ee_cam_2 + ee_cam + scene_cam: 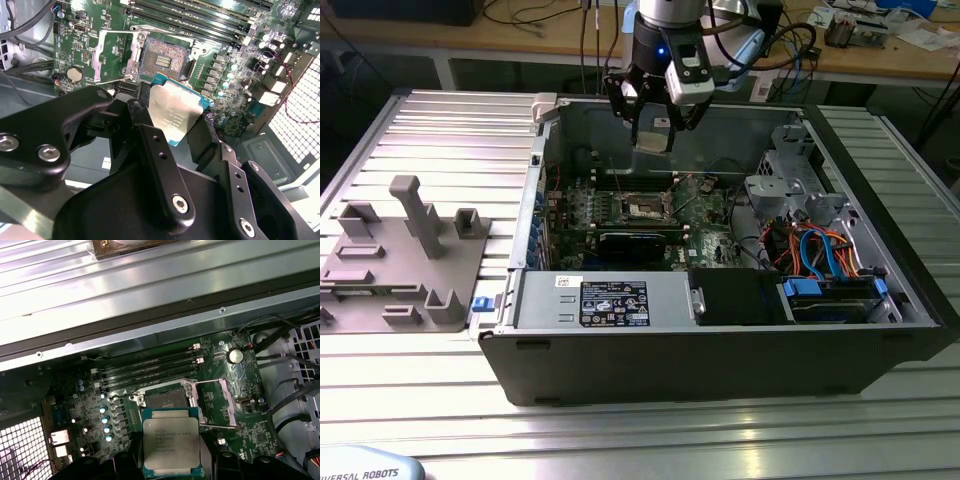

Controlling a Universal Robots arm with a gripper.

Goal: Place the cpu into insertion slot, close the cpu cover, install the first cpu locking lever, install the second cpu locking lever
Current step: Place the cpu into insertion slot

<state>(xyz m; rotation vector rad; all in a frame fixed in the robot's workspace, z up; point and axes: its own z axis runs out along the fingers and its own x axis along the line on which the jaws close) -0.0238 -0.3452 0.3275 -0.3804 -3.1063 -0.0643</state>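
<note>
The pincer (653, 138) pinches the cpu (171, 447) by its edges, held level and raised above the motherboard (215, 347), near the insertion slot (165, 400). The cpu cover (230, 401) lies flipped open beside it, so the socket is bare to take the chip.

Illegible fine print on the cpu (171, 446)

The cpu (171, 446) has a smooth, satin silver-grey metal top. The gripper (172, 120) is matt black with bright metal screw heads. The motherboard (210, 365) is glossy green laminate. The case (590, 125) is bare grey sheet metal. The tabletop (450, 120) is ribbed, reflective metal.
</note>
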